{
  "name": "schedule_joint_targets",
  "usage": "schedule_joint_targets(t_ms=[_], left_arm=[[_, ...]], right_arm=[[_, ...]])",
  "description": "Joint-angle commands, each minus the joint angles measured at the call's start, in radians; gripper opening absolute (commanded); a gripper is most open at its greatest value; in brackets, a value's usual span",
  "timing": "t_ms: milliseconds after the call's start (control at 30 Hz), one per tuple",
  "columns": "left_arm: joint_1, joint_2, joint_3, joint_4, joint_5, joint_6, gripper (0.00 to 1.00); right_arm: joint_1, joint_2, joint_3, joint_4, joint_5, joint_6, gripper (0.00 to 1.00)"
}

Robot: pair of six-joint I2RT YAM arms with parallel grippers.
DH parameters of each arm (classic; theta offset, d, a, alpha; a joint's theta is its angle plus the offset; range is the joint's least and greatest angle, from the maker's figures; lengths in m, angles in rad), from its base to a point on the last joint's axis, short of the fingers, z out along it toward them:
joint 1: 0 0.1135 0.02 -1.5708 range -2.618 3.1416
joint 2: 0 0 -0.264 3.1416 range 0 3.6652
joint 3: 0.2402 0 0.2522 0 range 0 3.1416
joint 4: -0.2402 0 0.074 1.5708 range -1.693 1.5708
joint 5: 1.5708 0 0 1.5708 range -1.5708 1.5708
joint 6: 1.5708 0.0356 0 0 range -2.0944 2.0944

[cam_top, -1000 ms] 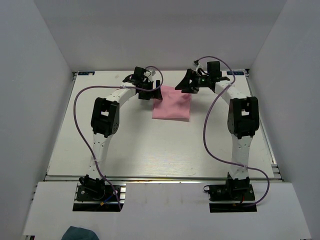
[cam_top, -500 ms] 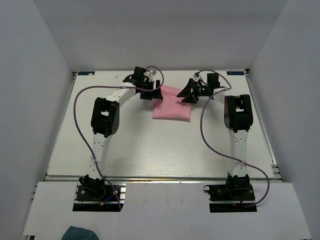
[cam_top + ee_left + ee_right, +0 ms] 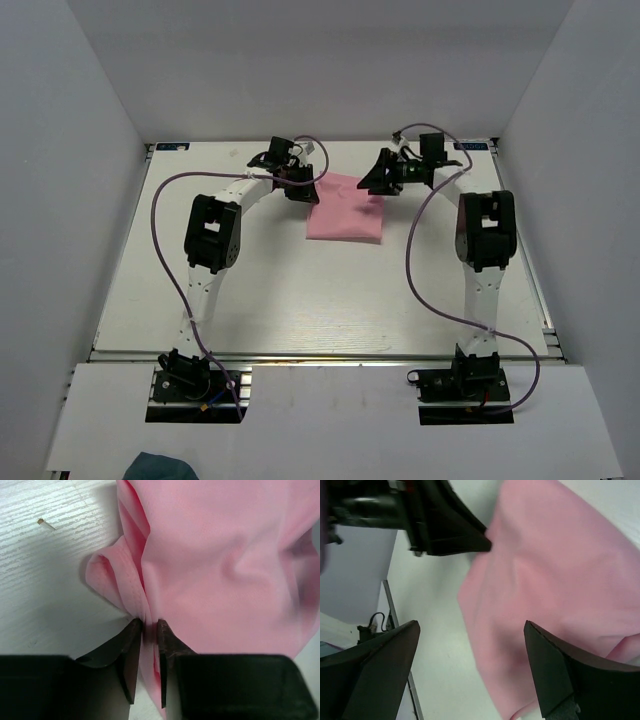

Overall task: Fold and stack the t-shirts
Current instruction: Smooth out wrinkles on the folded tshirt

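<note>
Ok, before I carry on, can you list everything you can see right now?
t-shirt: one, light pink, lying as a compact rectangle at the far middle of the table
cloth: one, dark teal, at the near edge of the top view, off the table
table: one, white, under the arms and the t-shirt
cables: two, purple, one looping along each arm
arms: two, white and black, bases at the near edge
left gripper: one, black, shut on a fold at the t-shirt's left edge
right gripper: one, black, open, at the t-shirt's far right corner
</note>
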Motion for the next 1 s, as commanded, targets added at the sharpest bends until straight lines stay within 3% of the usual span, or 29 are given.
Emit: schedule_joint_targets(t_ms=[0,67,133,233,333,367,467,700,833,967], left_arm=[[-0.005,-0.001,0.003,0.019,0.009,0.009,0.29],[-0.005,-0.001,-0.011,0.033,0.035,0.000,0.27],[-0.005,-0.010,-0.040,0.049,0.035,0.000,0.18],[-0.005,-0.032,-0.066,0.069,0.035,-0.009,0.15],[-0.005,-0.032,-0.075,0.069,0.025,-0.009,0.08],[-0.005,-0.041,-0.086,0.069,0.025,-0.020,0.01],[-0.005,-0.050,-0.095,0.078,0.005,-0.029,0.00],[0.006,-0.096,-0.155,0.136,-0.007,-0.049,0.00],[0.017,-0.142,-0.227,0.188,0.020,-0.049,0.00],[0.017,-0.188,-0.216,0.147,-0.049,0.012,0.00]], right_arm=[[0.010,-0.176,0.012,-0.092,0.030,-0.133,0.90],[0.019,-0.236,-0.072,-0.089,0.030,-0.142,0.90],[0.030,-0.282,-0.167,-0.087,0.031,-0.133,0.90],[0.039,-0.312,-0.304,0.001,-0.039,-0.058,0.90],[0.038,-0.293,-0.390,0.118,-0.083,0.003,0.90],[0.036,-0.283,-0.395,0.129,-0.091,0.006,0.90],[0.032,-0.212,-0.436,0.170,-0.145,0.026,0.90],[-0.011,-0.114,-0.476,0.213,-0.093,0.037,0.90],[-0.010,-0.161,-0.456,0.210,-0.090,0.028,0.90],[-0.005,-0.269,-0.426,0.157,-0.088,-0.021,0.90]])
